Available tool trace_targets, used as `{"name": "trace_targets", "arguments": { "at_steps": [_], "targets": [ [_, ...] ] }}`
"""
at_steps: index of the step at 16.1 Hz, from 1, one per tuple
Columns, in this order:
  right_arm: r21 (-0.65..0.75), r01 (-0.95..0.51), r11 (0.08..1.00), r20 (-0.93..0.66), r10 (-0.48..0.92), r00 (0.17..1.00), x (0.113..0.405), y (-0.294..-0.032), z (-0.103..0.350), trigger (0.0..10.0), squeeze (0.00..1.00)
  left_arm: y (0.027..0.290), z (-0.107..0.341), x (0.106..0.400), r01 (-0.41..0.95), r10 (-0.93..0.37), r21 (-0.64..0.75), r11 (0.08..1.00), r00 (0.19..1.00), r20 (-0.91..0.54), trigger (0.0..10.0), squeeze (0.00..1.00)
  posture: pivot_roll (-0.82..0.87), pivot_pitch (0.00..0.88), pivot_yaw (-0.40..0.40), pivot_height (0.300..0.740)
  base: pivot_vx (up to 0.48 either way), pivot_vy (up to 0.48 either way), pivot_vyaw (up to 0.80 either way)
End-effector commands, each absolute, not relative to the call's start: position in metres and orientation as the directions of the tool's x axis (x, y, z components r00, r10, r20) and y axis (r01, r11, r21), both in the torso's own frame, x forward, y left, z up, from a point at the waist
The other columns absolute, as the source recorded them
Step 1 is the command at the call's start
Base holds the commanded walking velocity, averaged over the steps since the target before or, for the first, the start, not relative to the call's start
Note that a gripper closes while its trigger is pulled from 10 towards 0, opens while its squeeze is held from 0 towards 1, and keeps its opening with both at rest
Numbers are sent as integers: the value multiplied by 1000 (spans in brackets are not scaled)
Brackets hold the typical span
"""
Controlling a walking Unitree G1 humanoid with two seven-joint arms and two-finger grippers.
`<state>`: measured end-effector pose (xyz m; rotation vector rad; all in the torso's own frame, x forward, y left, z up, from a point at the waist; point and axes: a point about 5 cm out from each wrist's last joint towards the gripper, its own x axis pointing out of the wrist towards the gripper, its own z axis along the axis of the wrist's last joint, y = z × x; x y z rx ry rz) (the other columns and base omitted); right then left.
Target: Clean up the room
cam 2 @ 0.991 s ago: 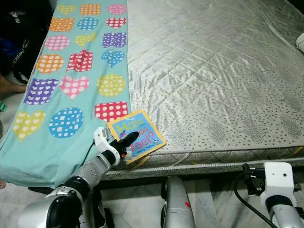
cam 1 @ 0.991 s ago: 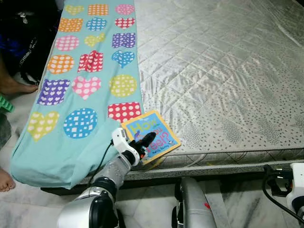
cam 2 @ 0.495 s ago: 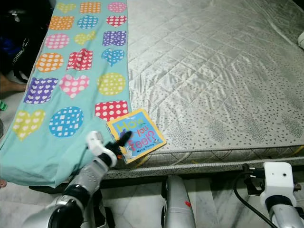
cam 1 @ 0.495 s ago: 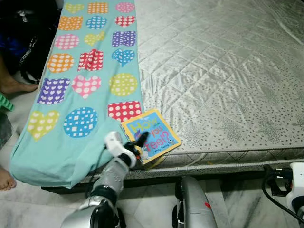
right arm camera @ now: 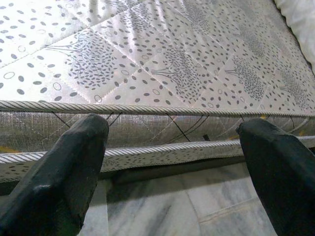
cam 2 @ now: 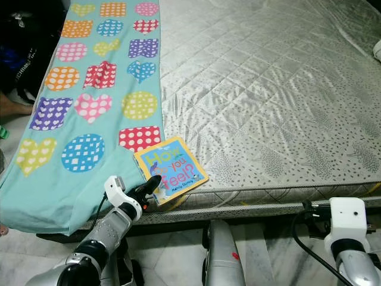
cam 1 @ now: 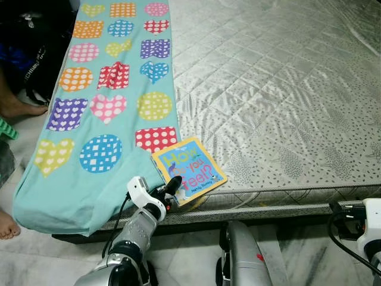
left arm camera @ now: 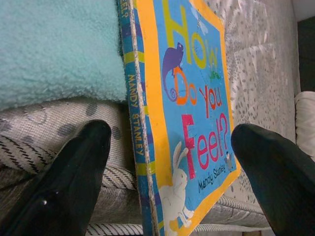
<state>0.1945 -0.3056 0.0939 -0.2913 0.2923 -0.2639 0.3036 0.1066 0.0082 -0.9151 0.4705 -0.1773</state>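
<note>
The left gripper (left arm camera: 167, 162) is being held spread wide at the mattress (cam 1: 268, 89) edge, with the picture book (cam 1: 189, 170) lying flat just ahead of its fingers, spine against the turquoise blanket (cam 1: 101, 119). The book is judged stiff, light and slick-covered; its overhanging near corner is being offered for pinching. The right gripper (right arm camera: 177, 162), likewise spread, is hanging idle.

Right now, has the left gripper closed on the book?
No. The left gripper is open, its fingers apart on either side of the book.
</note>
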Motion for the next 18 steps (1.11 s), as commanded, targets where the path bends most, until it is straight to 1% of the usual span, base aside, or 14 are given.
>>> {"name": "trace_targets", "arguments": {
  "at_steps": [1, 2, 3, 4, 5, 7, 9, 11, 14, 16, 18],
  "targets": [
    [-328, 240, 914, -233, -325, 917, 192, -312, 101, 10000, 0, 104, -1, 295, -80, -361, -791, 607, 859, -364, 10000, 0, -350, 202, -13, 600, 0, 0, 0],
    [-318, 235, 919, -231, -316, 920, 193, -310, 104, 10000, 0, 103, -2, 295, -80, -364, -789, 609, 856, -367, 10000, 0, -358, 205, -14, 600, 0, 0, 0],
    [-222, 155, 963, -243, -209, 947, 195, -295, 109, 10000, 0, 102, 0, 297, -74, -371, -795, 602, 855, -361, 7686, 0, -365, 208, -15, 600, 0, 0, 0],
    [-161, 65, 985, -251, -104, 962, 195, -281, 113, 10000, 0, 100, 2, 299, -64, -379, -798, 599, 855, -353, 3804, 0, -372, 210, -16, 600, 0, 0, 0],
    [-137, 8, 991, -255, -43, 966, 193, -271, 114, 10000, 0, 99, 4, 300, -57, -384, -798, 599, 855, -349, 0, 0, -376, 212, -16, 600, 0, 0, 0],
    [-90, -25, 996, -261, 0, 965, 189, -260, 116, 10000, 0, 95, 8, 304, -36, -398, -799, 601, 853, -337, 0, 0, -385, 217, -14, 600, 0, 0, 0],
    [-81, -27, 996, -270, 4, 963, 183, -253, 117, 10000, 0, 92, 12, 307, -17, -410, -799, 601, 851, -327, 0, 0, -399, 224, -8, 600, 0, 0, 0],
    [-74, -25, 997, -282, 3, 959, 179, -252, 119, 10000, 0, 91, 13, 309, -10, -416, -799, 602, 850, -324, 0, 0, -407, 226, -7, 600, 0, 0, 0],
    [-77, -11, 997, -287, -12, 958, 175, -254, 125, 10000, 0, 87, 20, 313, 37, -438, -813, 581, 856, -274, 0, 0, -423, 235, -9, 600, 0, 0, 0],
    [-19, -115, 993, -294, 104, 950, 172, -242, 128, 10000, 0, 85, 22, 314, 49, -446, -818, 573, 857, -260, 0, 0, -423, 237, -9, 600, 0, 0, 0],
    [23, -159, 987, -310, 158, 937, 168, -234, 127, 10000, 0, 85, 22, 314, 58, -452, -820, 569, 856, -253, 0, 0, -424, 239, -8, 600, 0, 0, 0]
  ]
}}
